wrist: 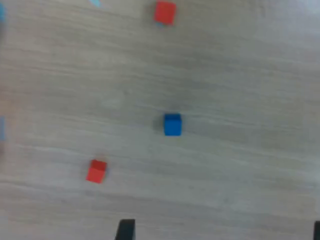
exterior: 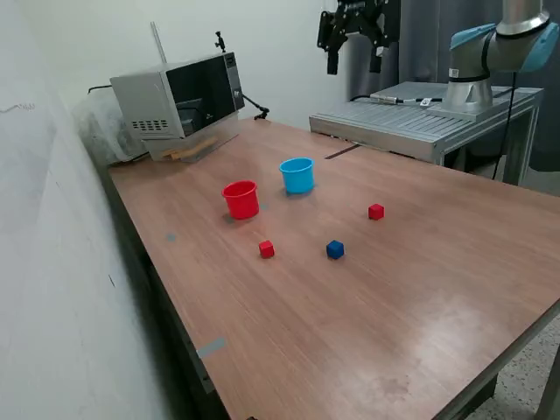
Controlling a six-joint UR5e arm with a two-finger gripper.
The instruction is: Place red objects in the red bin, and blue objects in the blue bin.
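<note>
Two small bright red cubes [exterior: 266, 249] [exterior: 376, 211] and one small dark blue cube [exterior: 335, 249] mid-bench, apart | red plastic cup [exterior: 241, 199] beside sky-blue plastic cup [exterior: 297, 175], toward the bench's microwave end | black two-finger gripper [exterior: 353, 63] high above far edge, jaws spread, holding nothing

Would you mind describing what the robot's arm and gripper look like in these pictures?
The arm is built from silver-grey cylindrical segments with light blue caps at the joints, and it rises from a round grey base on a metal stand. A dark cable hangs down near it. The gripper is all black and blocky, ending in two dark jaws; only their black tips show in the wrist view. No markings can be read.
</note>
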